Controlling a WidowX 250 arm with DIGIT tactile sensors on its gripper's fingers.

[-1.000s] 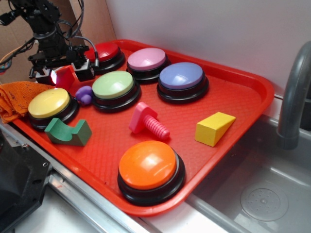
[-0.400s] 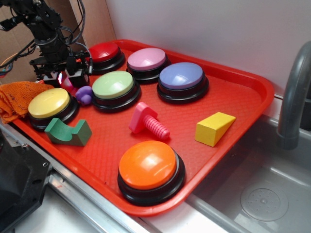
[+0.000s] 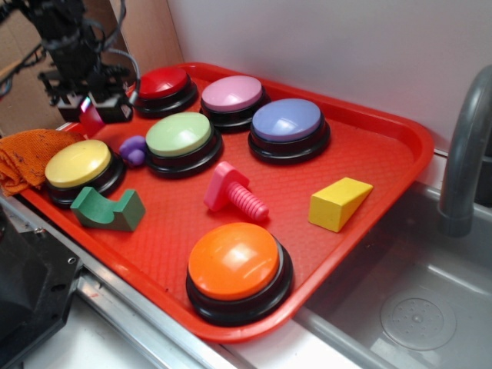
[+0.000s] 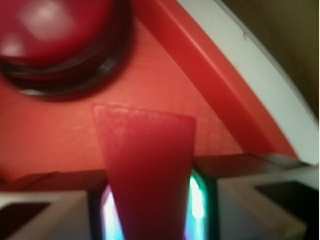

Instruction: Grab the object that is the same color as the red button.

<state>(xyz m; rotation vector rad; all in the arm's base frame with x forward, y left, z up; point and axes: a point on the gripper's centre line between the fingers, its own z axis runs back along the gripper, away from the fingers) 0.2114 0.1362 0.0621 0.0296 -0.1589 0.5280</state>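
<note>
wrist view shows the red wedge block [image 4: 145, 175] clamped between the two fingers [image 4: 50, 210], one pressing each side, its broad end sticking out past them toward the red button [image 4: 55, 35]. the block hangs clear above the red tray [image 4: 200, 95] near its far left corner. in the exterior view the gripper [image 3: 86, 108] sits above that corner, just left of the red button [image 3: 163, 83], with the red wedge block [image 3: 88, 119] showing below it, beyond the yellow button [image 3: 77, 163] and purple toy [image 3: 133, 148].
</note>
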